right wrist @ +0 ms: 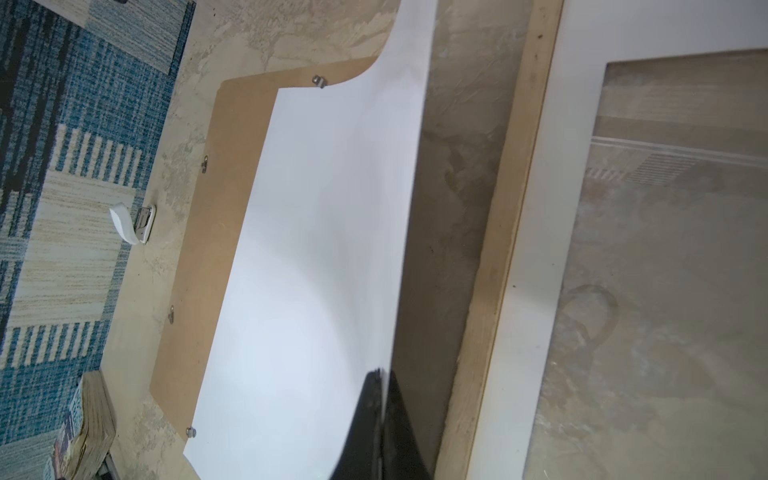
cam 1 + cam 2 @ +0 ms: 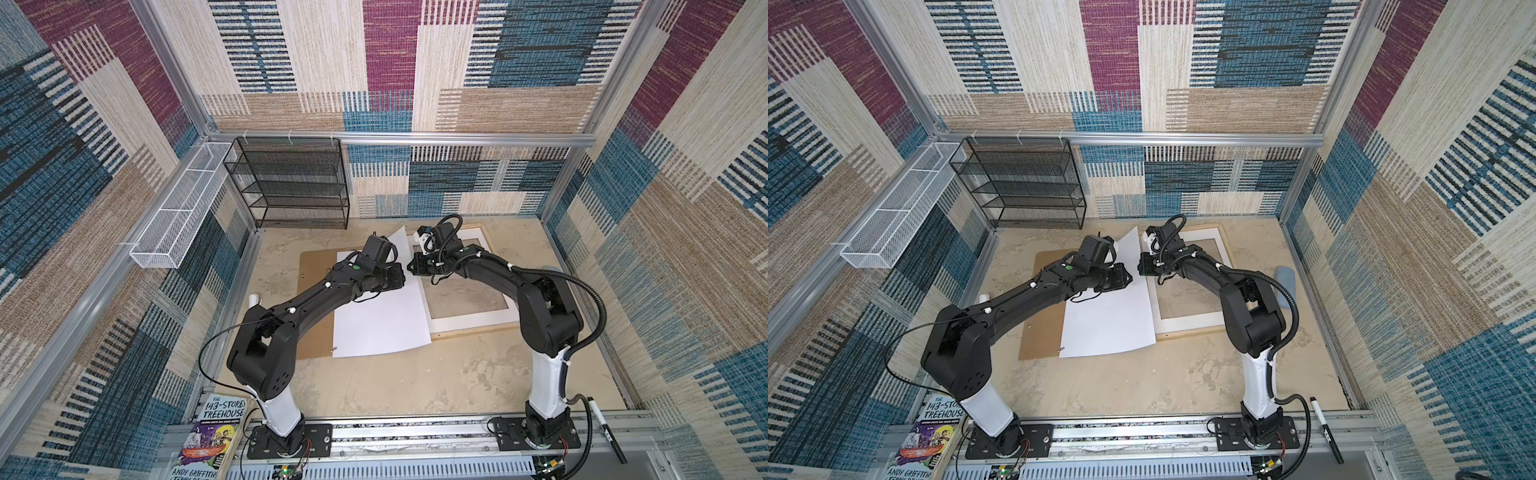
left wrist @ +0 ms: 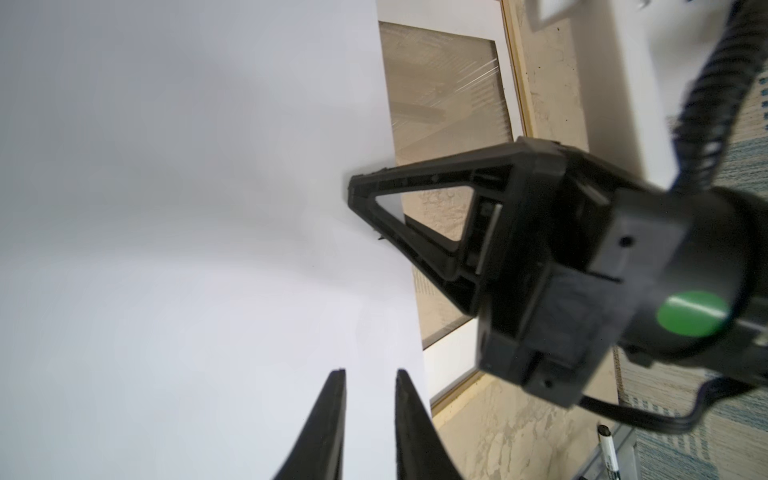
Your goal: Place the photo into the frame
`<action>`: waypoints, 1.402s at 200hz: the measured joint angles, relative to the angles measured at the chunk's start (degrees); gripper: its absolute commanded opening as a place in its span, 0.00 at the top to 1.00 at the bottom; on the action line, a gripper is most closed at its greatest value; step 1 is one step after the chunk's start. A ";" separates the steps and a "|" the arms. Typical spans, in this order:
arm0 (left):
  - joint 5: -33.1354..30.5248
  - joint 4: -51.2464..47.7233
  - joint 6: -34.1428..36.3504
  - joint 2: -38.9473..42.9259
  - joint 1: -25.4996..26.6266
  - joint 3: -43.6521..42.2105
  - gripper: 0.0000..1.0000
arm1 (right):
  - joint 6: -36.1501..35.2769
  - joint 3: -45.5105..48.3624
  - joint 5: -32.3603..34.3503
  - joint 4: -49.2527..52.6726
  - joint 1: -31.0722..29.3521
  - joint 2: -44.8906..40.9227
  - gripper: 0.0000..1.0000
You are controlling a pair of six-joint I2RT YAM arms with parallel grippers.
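**Photo's pinched by one edge, not in the frame yet**

Closest to you, by the arm rail (image 2: pixel 415 434), sit the Treehouse book (image 2: pixel 216 436) on the left and a black marker (image 2: pixel 604 432) on the right. Further in, your photo (image 2: pixel 374 316) lies white back up. Its left part rests on the brown backing board (image 2: pixel 316 266) and its right edge curls up off the table (image 2: pixel 395 386). Your right gripper (image 1: pixel 380 372) sits at that raised edge with its fingers (image 1: pixel 374 436) pressed together on it, so it's pinching the photo. Your left gripper (image 3: pixel 370 372) hovers over the white back with its fingers (image 3: pixel 324 436) a little apart, gripping nothing. Can't tell if it touches the sheet. Just right of the photo, the frame (image 1: pixel 507 208) lies flat with the white mat (image 1: pixel 555 208) sitting inside it, and you can see table through the window. The photo's lifted edge hangs beside the frame's left rail. Way at the back stands the black mesh rack (image 2: pixel 286 183), with a white wire basket (image 2: pixel 178 208) on the left wall beside it.
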State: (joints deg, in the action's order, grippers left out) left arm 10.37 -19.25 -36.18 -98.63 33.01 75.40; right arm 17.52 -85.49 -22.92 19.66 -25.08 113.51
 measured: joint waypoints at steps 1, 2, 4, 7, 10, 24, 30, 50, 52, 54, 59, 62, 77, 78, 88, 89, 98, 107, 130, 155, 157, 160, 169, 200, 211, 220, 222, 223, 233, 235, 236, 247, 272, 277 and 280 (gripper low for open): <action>-0.04 -0.02 0.00 0.04 -0.04 -0.13 0.69 | -0.20 0.11 -0.09 0.04 0.13 -0.15 1.00; -0.07 -0.02 0.00 0.07 -0.07 -0.17 0.68 | -0.31 0.15 -0.13 0.07 0.20 -0.22 1.00; -0.15 -0.02 0.04 0.17 -0.13 -0.31 0.68 | -0.63 0.31 -0.33 0.13 0.39 -0.44 1.00; -0.28 -0.09 0.17 0.28 -0.26 -0.52 0.67 | -1.22 0.55 -0.63 0.28 0.76 -0.81 1.00; -0.59 -0.15 0.20 0.39 -0.37 -0.70 0.66 | -1.66 0.70 -0.79 0.42 1.05 -1.09 1.00; -1.07 -0.50 0.22 0.70 -0.87 -1.46 0.64 | -3.93 1.14 -1.66 1.27 2.60 -2.12 1.00; -1.14 -0.79 0.24 0.74 -1.07 -1.70 0.63 | -4.81 1.16 -2.01 1.64 3.21 -2.34 1.00; -1.22 -1.36 0.35 1.01 -1.51 -2.21 0.59 | -8.15 2.08 -2.73 3.45 5.20 -3.43 1.00; -1.25 -1.42 0.35 1.05 -1.53 -2.25 0.59 | -8.50 2.21 -2.84 3.74 5.35 -3.56 1.00; -1.25 -1.53 0.35 1.07 -1.55 -2.27 0.59 | -8.83 2.32 -2.89 3.96 5.51 -3.69 1.00; -1.33 -1.62 0.37 1.14 -1.53 -2.36 0.58 | -9.68 2.54 -3.04 4.59 5.81 -3.93 1.00; -1.40 -1.66 0.37 1.14 -1.51 -2.38 0.58 | -10.19 2.67 -3.06 4.90 5.97 -4.09 1.00; -1.75 -2.08 0.37 1.14 -1.62 -2.45 0.56 | -12.76 3.32 -3.19 6.32 6.45 -4.83 1.00; -1.81 -2.10 0.37 1.14 -1.64 -2.45 0.56 | -12.90 3.37 -3.21 6.34 6.47 -4.85 1.00; -2.47 -2.29 0.37 1.11 -1.66 -2.45 0.55 | -14.43 3.78 -3.17 7.02 6.84 -5.27 1.00; -2.47 -2.29 0.37 1.11 -1.68 -2.45 0.55 | -14.56 3.80 -3.15 7.06 6.86 -5.29 1.00; -2.54 -2.47 0.37 0.98 -1.77 -2.45 0.54 | -15.78 4.09 -2.67 7.65 7.17 -5.49 1.00; -2.78 -2.84 0.37 0.76 -1.88 -2.45 0.53 | -16.59 4.26 -1.57 8.11 7.50 -5.51 1.00; -4.42 -4.83 0.46 0.42 -1.99 -2.80 0.50 | -17.84 4.55 3.54 8.52 8.24 -5.01 1.00; -6.03 -6.45 0.63 0.39 -2.16 -3.82 0.49 | -17.99 4.57 10.25 9.01 8.68 -3.28 1.00; -6.08 -6.54 0.63 0.39 -2.16 -3.91 0.49 | -17.99 4.57 10.64 9.05 8.72 -3.21 1.00; -6.29 -6.71 0.63 0.39 -2.19 -4.07 0.49 | -17.99 4.57 11.61 9.14 8.81 -3.04 1.00; -7.17 -7.17 0.66 0.33 -2.25 -4.55 0.49 | -17.99 4.68 13.46 9.35 8.98 -2.67 1.00; -8.66 -7.65 0.74 -1.33 -2.73 -5.25 0.48 | -17.99 5.40 18.51 10.19 9.03 -1.86 1.00; -8.68 -7.65 0.83 -1.97 -2.89 -5.25 0.48 | -17.99 5.55 19.47 10.21 9.03 -1.68 1.00; -8.94 -7.63 0.85 -2.45 -2.91 -5.27 0.48 | -17.99 5.66 20.48 10.27 9.03 -1.66 1.00; -8.94 -7.63 0.85 -2.56 -2.89 -5.27 0.47 | -17.99 5.68 20.61 10.32 9.03 -1.64 1.00; -8.94 -7.61 0.85 -2.62 -2.89 -5.27 0.47 | -17.99 5.68 20.65 10.32 9.03 -1.64 1.00; -8.94 -7.56 0.87 -3.04 -2.91 -5.38 0.47 | -17.99 5.75 21.59 10.29 9.01 -1.64 1.00; -8.96 -7.54 0.87 -3.15 -2.95 -5.44 0.47 | -17.99 5.75 21.79 10.29 9.01 -1.64 1.00; -8.96 -7.50 0.87 -3.23 -2.99 -5.46 0.47 | -17.99 5.75 21.86 10.29 9.01 -1.64 1.00; -8.92 -7.32 0.92 -3.85 -3.15 -5.73 0.47 | -17.99 5.90 22.64 10.32 8.96 -1.64 1.00; -8.50 -5.81 1.20 -5.25 -3.72 -6.78 0.47 | -18.18 6.01 23.52 10.43 8.98 -1.60 1.00; -8.46 -5.40 1.36 -5.40 -3.78 -7.04 0.47 | -18.18 6.03 23.52 10.40 8.98 -1.60 1.00; -8.44 -5.22 1.42 -5.44 -3.89 -7.17 0.47 | -18.18 6.05 23.54 10.40 8.98 -1.60 1.00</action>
State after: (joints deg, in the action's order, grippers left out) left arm 1.93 -24.47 -34.76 -104.07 29.12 68.23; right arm -0.67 -79.44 0.62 30.06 -16.10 111.92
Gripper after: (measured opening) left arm 0.534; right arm 0.049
